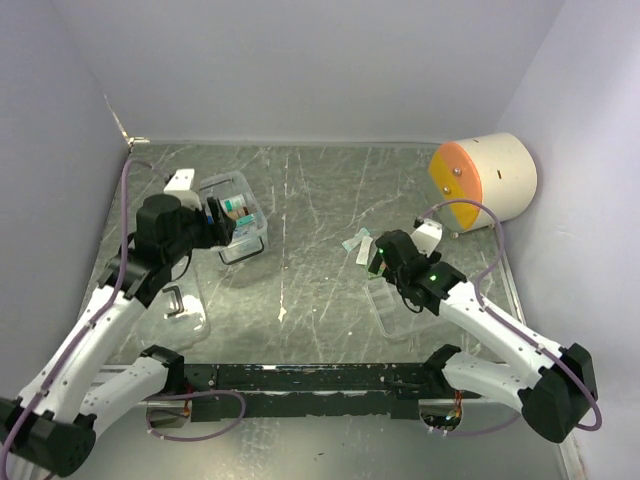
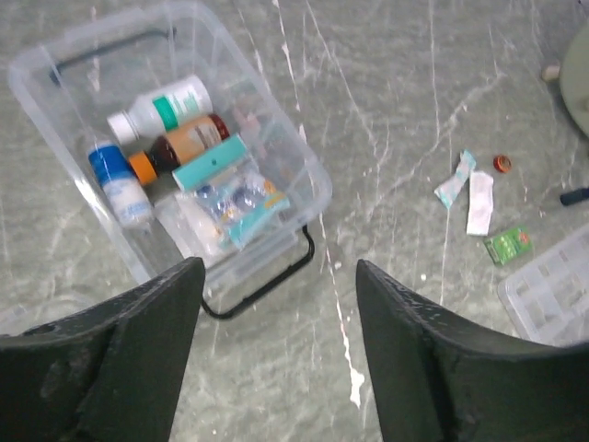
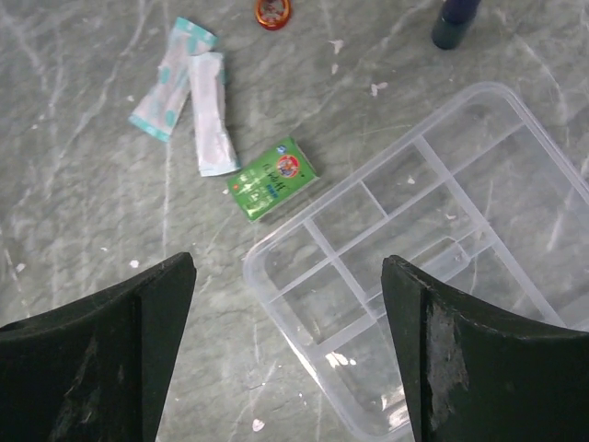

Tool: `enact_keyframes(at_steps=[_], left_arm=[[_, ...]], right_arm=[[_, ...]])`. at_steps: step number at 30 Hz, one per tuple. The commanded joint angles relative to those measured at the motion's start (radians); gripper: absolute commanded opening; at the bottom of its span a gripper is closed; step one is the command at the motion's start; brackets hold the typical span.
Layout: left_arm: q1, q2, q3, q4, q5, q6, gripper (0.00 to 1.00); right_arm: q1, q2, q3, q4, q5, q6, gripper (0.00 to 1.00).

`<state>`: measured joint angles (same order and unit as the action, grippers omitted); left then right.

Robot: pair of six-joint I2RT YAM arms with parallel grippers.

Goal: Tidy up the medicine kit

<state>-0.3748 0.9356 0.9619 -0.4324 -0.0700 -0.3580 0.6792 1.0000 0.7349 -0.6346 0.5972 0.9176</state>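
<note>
Right wrist: green pkt (image 3: 272, 178), 2 sachets (image 3: 210, 120) nr divided tray (image 3: 515, 193).

White arms (image 1: 100, 320) with black joints (image 1: 165, 225), purple cables (image 1: 124, 200) and black pincers (image 2: 279, 267).

Table (image 1: 320, 200): smooth grey-green top with a stone-like pattern, faint sheen and white flecks. Box (image 2: 308, 170) and tray (image 3: 479, 92): clear, glossy, smooth plastic. Latch (image 2: 276, 276): thin black wire. White bottle (image 2: 166, 106): opaque plastic. Amber bottle (image 2: 189, 140): translucent and shiny. Sachets (image 3: 207, 110): matt, paper-like wrap. Green packet (image 3: 271, 177): glossy print. Right fingers (image 3: 101, 368): matt black, slightly grainy.
</note>
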Motion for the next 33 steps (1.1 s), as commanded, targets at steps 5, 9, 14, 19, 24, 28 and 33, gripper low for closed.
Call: enact_keyframes(at_steps=[5,9,14,19,24,28,33], left_arm=[[0.001,-0.268,-0.18,-0.04,0.054,-0.06,0.9],[0.001,-0.343,-0.198,-0.095,0.08,-0.071,0.92],[-0.002,-0.36,-0.202,-0.077,0.129,-0.061,0.87],[-0.028,-0.372,-0.206,-0.085,0.102,-0.074,0.85],[-0.031,-0.361,-0.206,-0.077,0.12,-0.064,0.85],[-0.03,-0.339,-0.201,-0.082,0.121,-0.063,0.83],[-0.03,-0.326,-0.202,-0.081,0.122,-0.062,0.82]], right_arm=[[-0.148,0.089,0.014,0.014,-0.157,-0.042,0.83],[-0.182,0.145,0.012,0.013,-0.171,-0.032,0.81],[-0.182,0.158,-0.039,0.061,-0.195,-0.038,0.71],[-0.182,0.162,-0.084,0.059,-0.195,-0.036,0.68],[-0.181,0.138,-0.127,0.089,-0.245,-0.081,0.57],[-0.181,0.142,-0.137,0.067,-0.236,-0.103,0.53],[-0.181,0.183,-0.159,0.108,-0.31,-0.13,0.46]])
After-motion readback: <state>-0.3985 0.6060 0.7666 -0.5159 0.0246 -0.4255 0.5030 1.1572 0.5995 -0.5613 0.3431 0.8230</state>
